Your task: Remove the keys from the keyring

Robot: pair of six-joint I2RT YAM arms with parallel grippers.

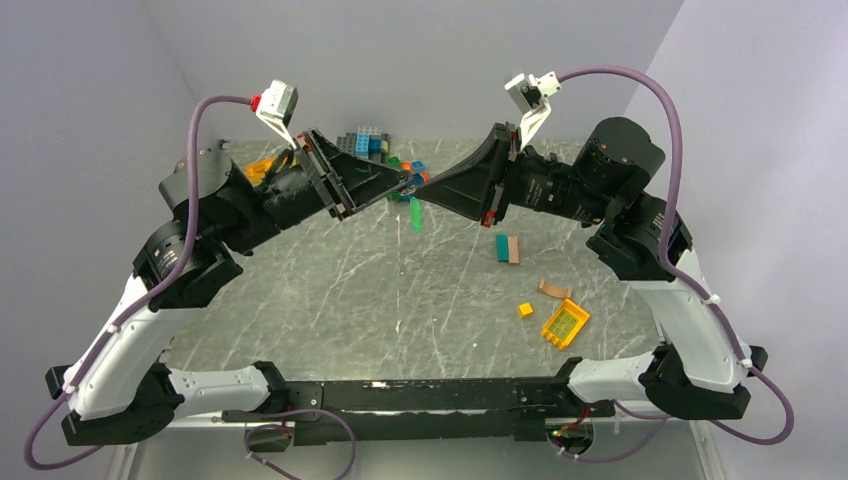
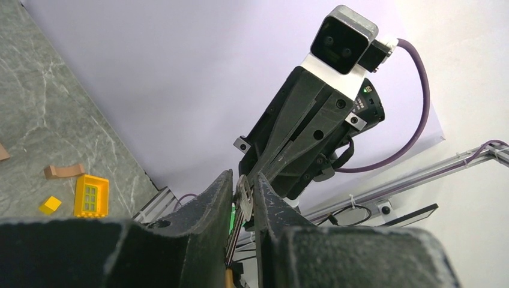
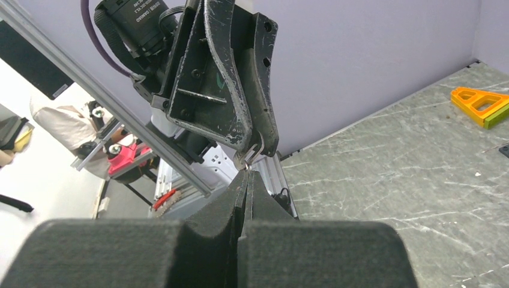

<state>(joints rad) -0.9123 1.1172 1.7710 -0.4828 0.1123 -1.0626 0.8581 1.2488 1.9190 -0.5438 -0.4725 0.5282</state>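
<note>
Left gripper (image 2: 243, 179) is pinching the silver key (image 2: 243, 199), right gripper (image 3: 246, 177) is nipping the thin keyring (image 3: 256, 152) with fingers pressed together, both above the table (image 1: 350, 290); in my judgement a skewed pull is risking the wire slipping out and dropping.

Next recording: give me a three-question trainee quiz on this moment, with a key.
1. True or false: the left end effector grips a key between its fingers.
2. The right end effector is: A) wide open; B) shut on the keyring; C) out of view.
3. Fill in: the window brick on the table is coloured ____.
Key: 1 true; 2 B; 3 yellow.
</note>
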